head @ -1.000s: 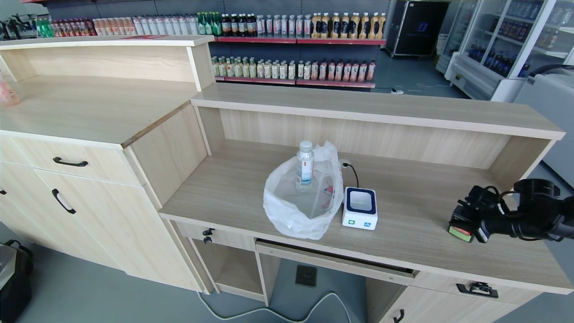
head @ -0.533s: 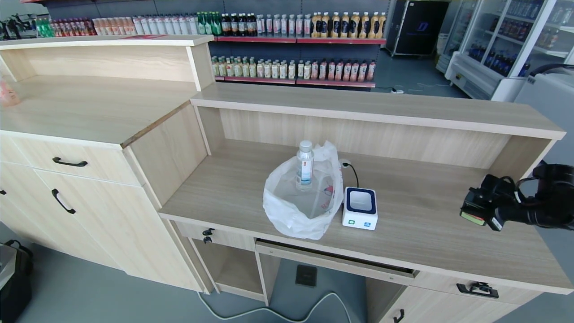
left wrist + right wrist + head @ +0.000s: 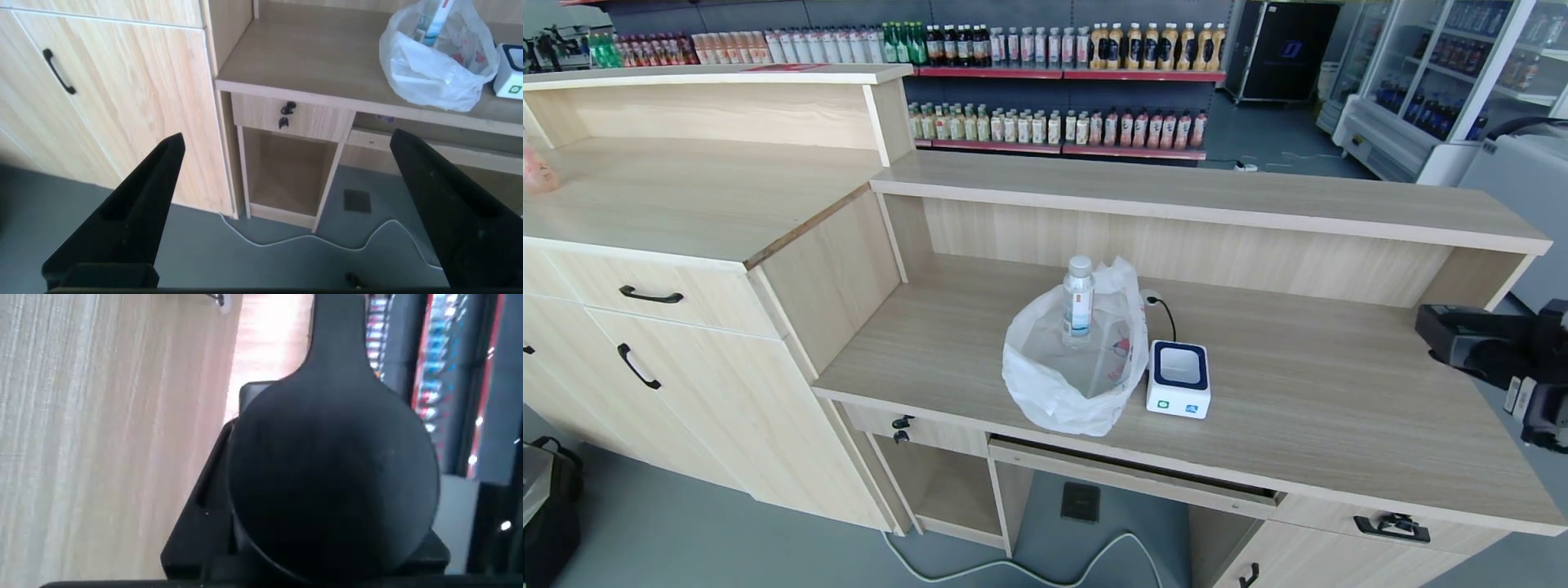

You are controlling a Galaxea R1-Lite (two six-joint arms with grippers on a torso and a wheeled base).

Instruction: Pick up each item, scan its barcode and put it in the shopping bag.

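On the pale desk [image 3: 1298, 392], well apart from the left fingers [image 3: 135, 216], the shopping bag [image 3: 1070, 380] stands open with a water bottle [image 3: 1078, 302] upright inside, the scanner [image 3: 1178, 378] just beside it; drink shelves [image 3: 1062, 49] and fridges [image 3: 1445, 82] line the room behind; the left fingers hang released above grey floor [image 3: 212, 261]; the right arm [image 3: 1494, 347] has drawn back to the desk's right end; it grips something black
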